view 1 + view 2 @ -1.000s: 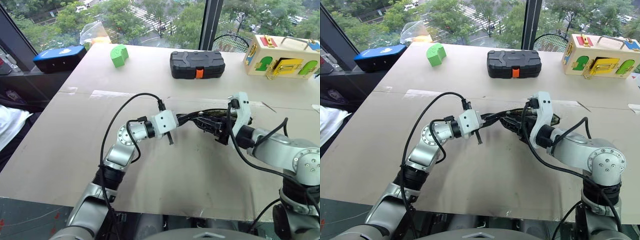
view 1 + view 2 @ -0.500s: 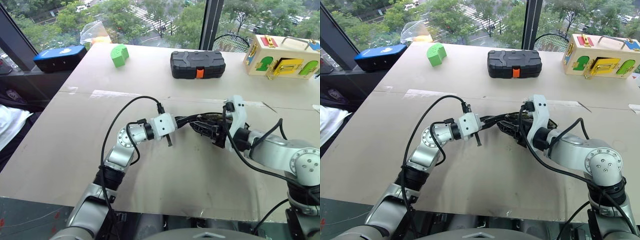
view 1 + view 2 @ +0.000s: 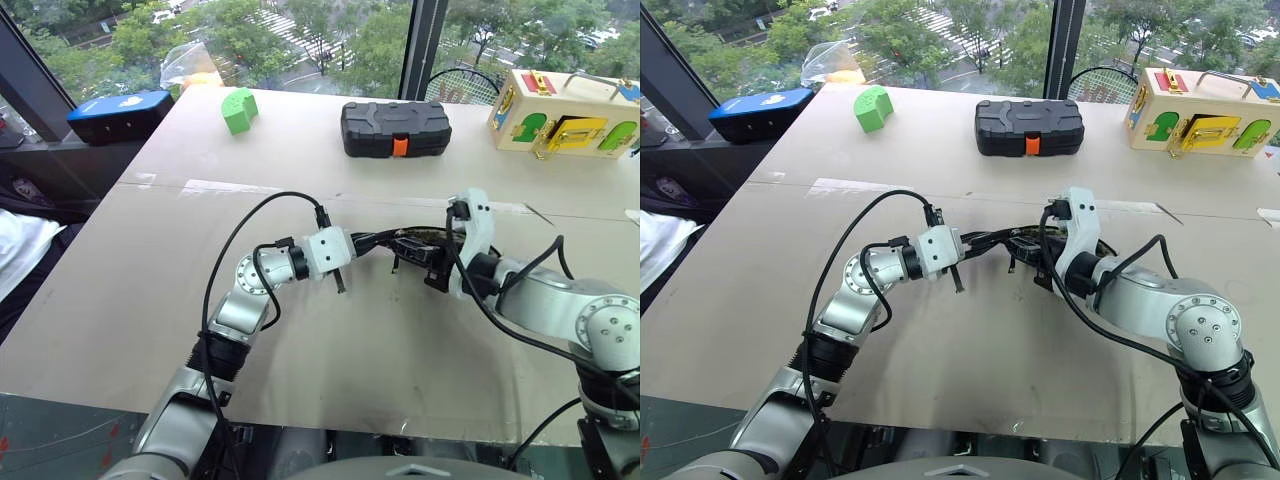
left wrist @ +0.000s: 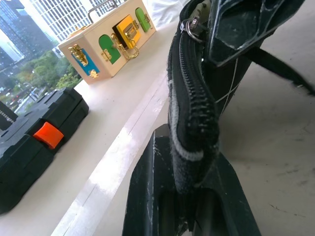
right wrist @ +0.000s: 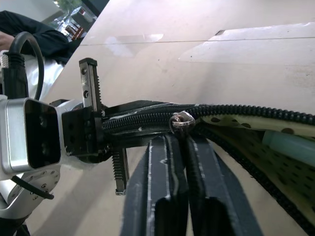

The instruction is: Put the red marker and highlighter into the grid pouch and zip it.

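Observation:
The grid pouch (image 4: 194, 113) hangs just above the table between both grippers, its zipper edge up. My left gripper (image 4: 189, 187) is shut on the pouch's near end and points level toward the right arm. My right gripper (image 5: 179, 137) is shut at the zipper, with the metal pull ring (image 5: 181, 120) right at its fingertips. Past the ring the pouch gapes open. A pale green highlighter (image 5: 290, 145) lies inside against the dotted yellowish lining. The red marker is hidden. From the head, the pouch (image 3: 415, 240) shows as a dark strip between the two wrists.
At the back of the table stand a black hard case with an orange latch (image 3: 394, 128), a green curved block (image 3: 238, 110) and a wooden latch box (image 3: 565, 112). A blue box (image 3: 120, 115) sits off the far left corner.
My right gripper's fingers have closed at the zipper pull, and its wrist has shifted slightly toward the left arm. The left gripper and the pouch's near end stayed put.

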Available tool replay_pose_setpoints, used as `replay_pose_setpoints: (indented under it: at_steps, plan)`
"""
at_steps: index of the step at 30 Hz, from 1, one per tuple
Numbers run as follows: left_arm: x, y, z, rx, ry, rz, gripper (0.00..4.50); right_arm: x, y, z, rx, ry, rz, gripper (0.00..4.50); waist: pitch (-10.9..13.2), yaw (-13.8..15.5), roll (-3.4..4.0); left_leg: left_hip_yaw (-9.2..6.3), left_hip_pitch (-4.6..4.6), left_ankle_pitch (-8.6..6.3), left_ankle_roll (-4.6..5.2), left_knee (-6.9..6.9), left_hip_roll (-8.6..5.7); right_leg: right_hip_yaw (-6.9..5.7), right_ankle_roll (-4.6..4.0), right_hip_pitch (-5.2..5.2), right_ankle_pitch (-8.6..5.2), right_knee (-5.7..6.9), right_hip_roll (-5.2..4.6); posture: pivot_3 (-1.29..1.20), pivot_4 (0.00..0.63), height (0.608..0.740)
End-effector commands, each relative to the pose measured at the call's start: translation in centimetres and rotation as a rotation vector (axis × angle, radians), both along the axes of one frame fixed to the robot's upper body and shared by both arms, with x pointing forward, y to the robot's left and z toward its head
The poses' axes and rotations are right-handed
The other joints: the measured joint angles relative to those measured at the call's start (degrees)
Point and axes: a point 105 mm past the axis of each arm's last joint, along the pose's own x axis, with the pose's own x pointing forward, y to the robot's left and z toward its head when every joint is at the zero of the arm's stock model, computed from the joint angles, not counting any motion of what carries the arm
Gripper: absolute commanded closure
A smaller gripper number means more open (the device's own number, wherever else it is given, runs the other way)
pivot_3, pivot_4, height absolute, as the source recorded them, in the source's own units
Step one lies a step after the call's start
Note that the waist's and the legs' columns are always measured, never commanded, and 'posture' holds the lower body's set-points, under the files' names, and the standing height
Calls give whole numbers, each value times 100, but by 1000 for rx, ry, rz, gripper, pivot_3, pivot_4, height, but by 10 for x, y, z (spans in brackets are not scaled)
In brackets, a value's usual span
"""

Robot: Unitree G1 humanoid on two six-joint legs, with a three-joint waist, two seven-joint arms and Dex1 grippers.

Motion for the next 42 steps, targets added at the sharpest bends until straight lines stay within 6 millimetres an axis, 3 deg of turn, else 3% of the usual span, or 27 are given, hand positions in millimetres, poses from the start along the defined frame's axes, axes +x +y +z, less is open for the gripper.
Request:
replay_pose_setpoints:
  at_steps: [1,5,10,13,17,20,23,24,26,30,32,33,34,39,42]
  plan:
    - [-4,-5,18,-11,-75,-23,4500,5,-10,10,26,-18,-61,4386,0,0,0,0,0,0,0,0,0,0,0,0,0,-1,0,0,150,740]
    - [0,1,19,-7,-87,16,4500,10,-45,10,-42,-20,-212,4386,1,19,1,-3,-7,-1,2,0,0,-2,0,0,0,-10,-1,0,150,740]
    - [9,9,21,-9,-105,87,4500,7,-128,11,-229,-6,-485,4386,1,21,2,-2,-22,-5,8,4,-4,-4,1,0,0,-22,-7,0,150,740]
    - [12,8,21,-13,-110,97,4500,0,-161,7,-326,18,-563,4386,-1,19,-1,-2,-17,-6,10,4,-3,-3,2,1,0,-22,-4,0,150,740]
    - [16,-1,19,-8,-107,79,4500,-1,-165,8,-373,-23,-535,4386,-1,11,1,0,-9,-7,12,3,-2,4,5,2,0,-20,-1,0,150,740]
    - [19,-8,18,54,-172,54,4500,-2,-144,20,-281,-181,-434,4386,1,17,1,1,-8,-7,12,4,-2,7,25,1,-7,-20,2,0,150,740]
    - [15,-12,18,113,-223,-33,4500,-14,-140,8,-474,-243,-312,4386,2,43,13,1,-14,-7,13,6,-2,9,22,-2,-4,-20,5,0,150,740]
    - [15,-10,19,126,-241,-42,4175,-19,-139,2,-537,-254,-264,3828,1,46,11,-3,-20,-7,13,6,-2,1,14,-4,-1,-21,4,0,150,740]
    - [14,0,16,146,-227,-51,3592,-31,-134,-4,-580,-293,-175,3162,0,47,12,-5,-25,-8,12,5,-1,-1,13,-7,0,-25,4,0,150,740]
    - [3,33,11,115,-88,-50,1826,-61,-139,-13,-643,-366,-54,1338,-3,43,10,-11,-33,-8,10,2,-2,-6,23,-10,-6,-29,3,0,150,740]
    - [-5,53,4,69,94,-22,929,-76,-147,-17,-667,-417,-32,435,-2,23,11,-19,-26,-8,0,1,0,-8,31,-7,-11,-27,6,0,150,740]
    - [-17,74,-4,22,259,4,370,-91,-155,-22,-663,-426,-19,0,-3,19,11,-19,-27,-10,3,2,0,-6,49,-8,-22,-26,6,0,150,740]
    - [-27,87,-8,-10,373,21,35,-103,-162,-26,-661,-423,-13,0,-1,6,16,-20,-26,-11,4,3,1,-5,55,-7,-26,-27,5,0,150,740]
    - [-70,118,-2,-116,654,49,35,-142,-184,-31,-688,-423,-19,0,35,12,53,-26,12,-27,-6,0,5,7,47,8,-52,-24,-36,0,150,740]
    - [-92,134,-9,-93,732,107,35,-157,-193,-31,-715,-422,-19,0,46,7,92,-26,17,-41,-31,-2,1,10,46,6,-53,-25,-59,0,150,740]
